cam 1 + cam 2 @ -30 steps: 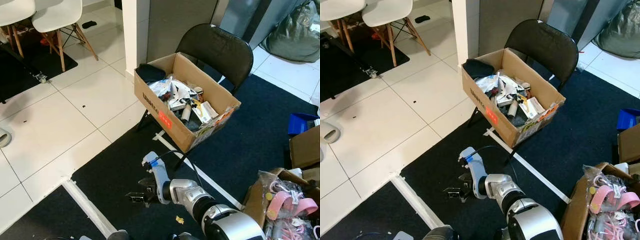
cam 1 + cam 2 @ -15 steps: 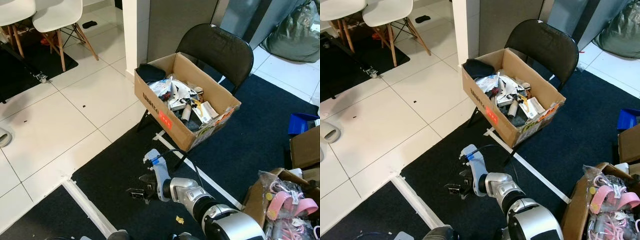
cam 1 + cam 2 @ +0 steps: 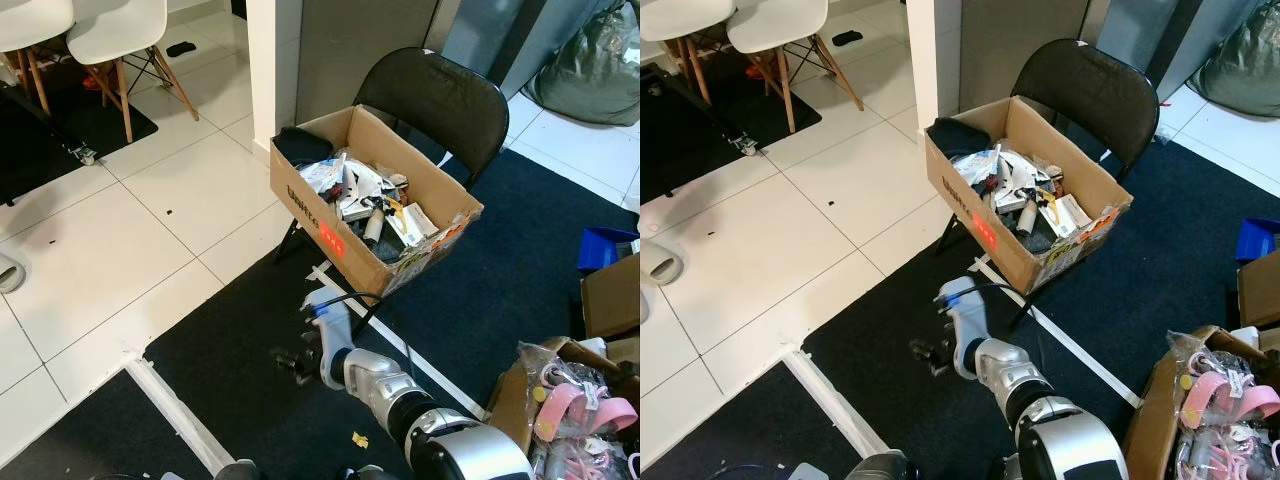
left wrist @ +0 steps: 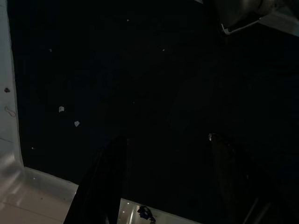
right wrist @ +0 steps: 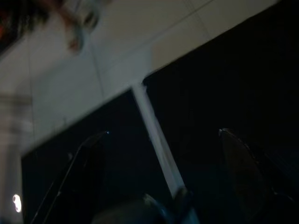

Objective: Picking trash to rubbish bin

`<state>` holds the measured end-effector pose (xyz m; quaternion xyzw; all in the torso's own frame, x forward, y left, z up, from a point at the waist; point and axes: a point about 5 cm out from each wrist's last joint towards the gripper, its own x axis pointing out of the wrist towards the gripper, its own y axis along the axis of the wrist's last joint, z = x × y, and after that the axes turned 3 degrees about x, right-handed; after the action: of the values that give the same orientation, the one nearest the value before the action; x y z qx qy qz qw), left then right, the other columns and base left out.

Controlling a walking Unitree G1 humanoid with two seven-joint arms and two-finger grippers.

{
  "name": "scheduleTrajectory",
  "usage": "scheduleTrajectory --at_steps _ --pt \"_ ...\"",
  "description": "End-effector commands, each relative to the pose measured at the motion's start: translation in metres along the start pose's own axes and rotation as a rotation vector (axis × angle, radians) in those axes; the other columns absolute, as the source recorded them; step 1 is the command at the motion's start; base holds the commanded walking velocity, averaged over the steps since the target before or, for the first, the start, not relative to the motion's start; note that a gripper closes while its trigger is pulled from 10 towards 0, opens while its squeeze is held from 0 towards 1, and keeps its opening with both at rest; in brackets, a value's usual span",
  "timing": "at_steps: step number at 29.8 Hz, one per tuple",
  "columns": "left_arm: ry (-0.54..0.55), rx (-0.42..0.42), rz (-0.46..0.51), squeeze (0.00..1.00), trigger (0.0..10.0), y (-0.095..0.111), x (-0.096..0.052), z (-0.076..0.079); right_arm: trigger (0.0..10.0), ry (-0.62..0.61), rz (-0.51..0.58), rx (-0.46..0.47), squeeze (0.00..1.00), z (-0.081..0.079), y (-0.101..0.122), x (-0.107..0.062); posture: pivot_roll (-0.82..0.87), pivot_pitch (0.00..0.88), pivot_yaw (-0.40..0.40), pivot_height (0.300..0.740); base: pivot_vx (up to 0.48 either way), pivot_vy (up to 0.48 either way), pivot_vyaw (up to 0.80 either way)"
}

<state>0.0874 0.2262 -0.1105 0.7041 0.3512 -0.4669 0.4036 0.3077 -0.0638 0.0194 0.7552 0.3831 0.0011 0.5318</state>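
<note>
Right end effector [image 3: 288,358]: held low over the dark carpet [image 3: 240,350], in front of the chair; in the right wrist view its two fingers [image 5: 91,158] stand well apart with nothing between them.
Left end effector [image 4: 163,182]: left wrist view is very dark; two fingers spread apart over dark carpet, nothing held.
Cardboard box [image 3: 330,235]: sits on the seat of a black folding chair [image 3: 440,100], open top, red label on its near side.
Trash [image 3: 365,195]: heaped inside the box — papers, wrappers, a dark bundle at the far corner.
Scrap on carpet [image 3: 359,439]: small pale bit, near the right arm.
White tape line [image 3: 410,352]: runs across the carpet under the chair.
Floor [image 3: 120,230]: white tile to the left; white chairs [image 3: 110,40] at far left.
Right edge: second box with pink items [image 3: 570,410]; blue bin [image 3: 605,247] beyond it.
</note>
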Motion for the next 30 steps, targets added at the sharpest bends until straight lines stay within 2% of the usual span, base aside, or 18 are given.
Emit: scheduleTrajectory --at_steps 1,3,5,8,9,10,12,13,14,17,18,20,23,24,26,30 --pt "-0.024 0.001 -0.021 0.0 10.0 -0.006 -0.001 0.008 10.0 -0.047 0.041 0.067 0.0 0.009 0.006 -0.003 0.24 0.142 -0.031 0.74 0.0 0.0 0.0" --pt "-0.023 0.004 -0.019 0.0 10.0 -0.006 -0.001 0.008 10.0 -0.177 0.098 0.14 0.0 0.046 0.012 -0.024 0.24 0.142 -0.031 0.74 0.0 0.0 0.0" --pt "-0.022 0.004 -0.015 0.0 10.0 -0.005 -0.001 0.008 10.0 -0.301 0.124 0.179 0.0 0.076 0.01 -0.045 0.24 0.142 -0.031 0.74 0.0 0.0 0.0" --pt "-0.024 0.009 -0.012 0.0 10.0 -0.005 -0.001 0.008 10.0 -0.457 0.119 0.205 0.0 0.108 -0.001 -0.073 0.24 0.142 -0.031 0.74 0.0 0.0 0.0" --pt "-0.024 0.009 -0.012 0.0 10.0 -0.005 -0.001 0.008 10.0 -0.457 0.119 0.205 0.0 0.108 -0.001 -0.073 0.24 0.142 -0.031 0.74 0.0 0.0 0.0" --pt "-0.028 0.015 -0.008 0.0 10.0 -0.004 0.0 0.008 10.0 -0.564 0.12 0.231 0.0 0.127 -0.014 -0.097 0.18 0.13 -0.034 0.74 0.0 0.0 0.0" --pt "-0.028 0.015 -0.008 0.0 10.0 -0.004 0.0 0.008 10.0 -0.564 0.12 0.231 0.0 0.127 -0.014 -0.097 0.18 0.13 -0.034 0.74 0.0 0.0 0.0" --pt "-0.03 0.018 -0.007 0.0 10.0 -0.003 0.0 0.008 10.0 -0.604 0.115 0.235 0.0 0.134 -0.019 -0.106 0.18 0.13 -0.034 0.74 0.0 0.0 0.0" --pt "-0.03 0.018 -0.007 0.0 10.0 -0.003 0.0 0.008 10.0 -0.604 0.115 0.235 0.0 0.134 -0.019 -0.106 0.18 0.13 -0.034 0.74 0.0 0.0 0.0" --pt "-0.033 0.024 -0.002 0.0 10.0 -0.002 0.0 0.007 10.0 -0.734 0.012 0.215 0.0 0.147 -0.053 -0.133 0.16 0.119 -0.032 0.74 0.0 0.0 0.0" --pt "-0.033 0.024 -0.002 0.0 10.0 -0.002 0.0 0.007 10.0 -0.734 0.012 0.215 0.0 0.147 -0.053 -0.133 0.16 0.119 -0.032 0.74 0.0 0.0 0.0" --pt "-0.034 0.029 0.0 0.0 10.0 -0.001 0.0 0.007 10.0 -0.782 -0.056 0.211 0.0 0.148 -0.072 -0.145 0.15 0.114 -0.032 0.74 0.0 0.0 0.0" --pt "-0.035 0.04 0.004 0.0 10.0 0.0 0.0 0.006 10.0 -0.816 -0.2 0.234 0.0 0.141 -0.114 -0.161 0.14 0.111 -0.03 0.74 0.0 0.0 0.0" --pt "-0.035 0.046 0.006 0.0 10.0 0.0 0.0 0.006 10.0 -0.793 -0.265 0.237 0.0 0.134 -0.13 -0.164 0.13 0.104 -0.031 0.74 0.0 0.0 0.0" --pt "-0.035 0.048 0.007 0.0 10.0 0.001 0.0 0.006 10.0 -0.772 -0.286 0.242 0.0 0.131 -0.136 -0.165 0.13 0.104 -0.031 0.74 0.0 0.0 0.0" --pt "-0.036 0.057 0.012 0.0 10.0 0.002 0.0 0.005 10.0 -0.714 -0.382 0.225 0.0 0.118 -0.157 -0.166 0.12 0.101 -0.029 0.74 0.0 0.0 0.79"
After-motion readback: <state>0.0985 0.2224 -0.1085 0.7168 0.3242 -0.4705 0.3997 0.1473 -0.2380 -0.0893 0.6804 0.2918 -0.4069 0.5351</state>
